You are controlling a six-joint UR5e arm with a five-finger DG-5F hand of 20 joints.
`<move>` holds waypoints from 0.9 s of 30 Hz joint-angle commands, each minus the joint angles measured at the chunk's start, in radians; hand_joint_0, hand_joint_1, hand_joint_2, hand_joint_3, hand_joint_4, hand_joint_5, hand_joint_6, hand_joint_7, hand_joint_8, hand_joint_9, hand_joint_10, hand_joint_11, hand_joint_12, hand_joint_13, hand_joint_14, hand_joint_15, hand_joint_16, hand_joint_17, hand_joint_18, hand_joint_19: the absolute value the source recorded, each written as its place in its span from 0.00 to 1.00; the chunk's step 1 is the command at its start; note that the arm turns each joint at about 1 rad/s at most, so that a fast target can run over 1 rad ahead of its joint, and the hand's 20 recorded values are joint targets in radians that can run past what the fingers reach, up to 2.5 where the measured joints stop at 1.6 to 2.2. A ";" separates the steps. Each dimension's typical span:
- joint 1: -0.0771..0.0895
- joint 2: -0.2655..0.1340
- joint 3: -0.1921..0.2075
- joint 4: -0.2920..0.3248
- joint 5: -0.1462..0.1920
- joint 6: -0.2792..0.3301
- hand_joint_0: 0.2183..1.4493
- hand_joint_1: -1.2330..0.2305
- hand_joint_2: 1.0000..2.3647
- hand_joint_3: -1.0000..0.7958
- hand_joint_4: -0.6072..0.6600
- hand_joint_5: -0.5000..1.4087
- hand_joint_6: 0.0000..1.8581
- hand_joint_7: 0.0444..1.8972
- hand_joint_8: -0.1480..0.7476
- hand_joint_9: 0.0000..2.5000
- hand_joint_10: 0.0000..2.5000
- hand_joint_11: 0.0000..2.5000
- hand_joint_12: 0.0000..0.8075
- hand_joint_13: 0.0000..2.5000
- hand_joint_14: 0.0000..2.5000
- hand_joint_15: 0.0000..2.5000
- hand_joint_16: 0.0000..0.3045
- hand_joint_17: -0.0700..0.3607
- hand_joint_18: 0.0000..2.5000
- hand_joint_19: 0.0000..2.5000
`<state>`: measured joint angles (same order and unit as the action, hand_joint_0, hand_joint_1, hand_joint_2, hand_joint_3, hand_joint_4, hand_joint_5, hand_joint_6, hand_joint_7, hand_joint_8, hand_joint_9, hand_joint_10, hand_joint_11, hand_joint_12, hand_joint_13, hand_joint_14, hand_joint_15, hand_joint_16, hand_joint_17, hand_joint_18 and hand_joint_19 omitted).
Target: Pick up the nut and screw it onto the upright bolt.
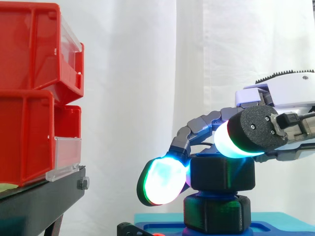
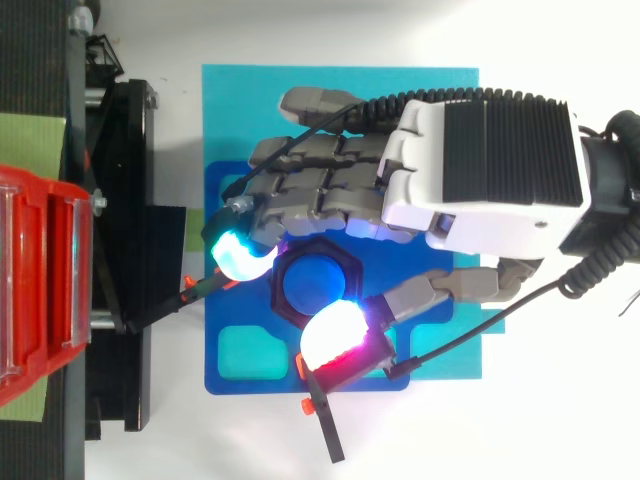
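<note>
Right of the red plastic bins (image 1: 29,98), side view: hand (image 1: 261,130), fingers (image 1: 160,181) open around the dark hexagonal plastic nut (image 1: 222,172). Top view: nut sits over blue upright bolt (image 2: 318,283). Risk: fingers slipping off mid-turn, or tilted nut cross-threading.

This room is bright. Soft, even light falls on the white curtain (image 1: 147,73), and I see no hard shadows on it. The pads (image 1: 160,184) of the hand (image 2: 480,160) glow so strongly that their middles look plain white. Cyan, green and red show at their rims. Their glow puts a blue and purple shine on the dark nut (image 1: 221,172). The clear fronts of the red bins (image 1: 29,49) shine a little. The black stand (image 1: 39,199) looks very dark.
</note>
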<state>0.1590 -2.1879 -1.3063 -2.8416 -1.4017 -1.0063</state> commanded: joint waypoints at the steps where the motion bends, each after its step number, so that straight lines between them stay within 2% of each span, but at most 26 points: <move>1: -0.004 0.000 0.001 0.001 -0.005 0.000 0.23 0.62 0.00 0.28 0.60 0.17 0.27 0.42 0.43 0.22 0.00 0.00 0.37 0.16 0.00 0.00 0.11 0.34 0.04 0.00; 6: -0.010 0.000 -0.001 -0.001 -0.014 0.000 0.23 0.62 0.00 0.28 0.62 0.18 0.27 0.53 0.45 0.25 0.00 0.00 0.36 0.17 0.00 0.00 0.11 0.34 0.04 0.00; 8: -0.018 0.000 0.001 0.002 -0.026 0.000 0.23 0.62 0.00 0.28 0.62 0.19 0.27 0.57 0.45 0.25 0.00 0.00 0.36 0.17 0.00 0.00 0.11 0.33 0.05 0.00; 17: -0.039 0.000 -0.001 0.007 -0.059 -0.003 0.23 0.61 0.00 0.28 0.61 0.21 0.27 0.67 0.46 0.28 0.00 0.00 0.36 0.19 0.00 0.00 0.10 0.32 0.06 0.00; 19: -0.047 -0.001 0.001 0.007 -0.068 -0.003 0.24 0.61 0.00 0.28 0.60 0.22 0.28 0.66 0.46 0.29 0.00 0.00 0.35 0.20 0.00 0.00 0.10 0.32 0.06 0.00; 27: -0.055 0.000 0.001 0.005 -0.080 -0.005 0.24 0.59 0.00 0.28 0.61 0.23 0.31 0.66 0.48 0.36 0.00 0.04 0.33 0.23 0.00 0.00 0.09 0.31 0.11 0.00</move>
<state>0.1074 -2.1874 -1.3060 -2.8356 -1.4766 -1.0107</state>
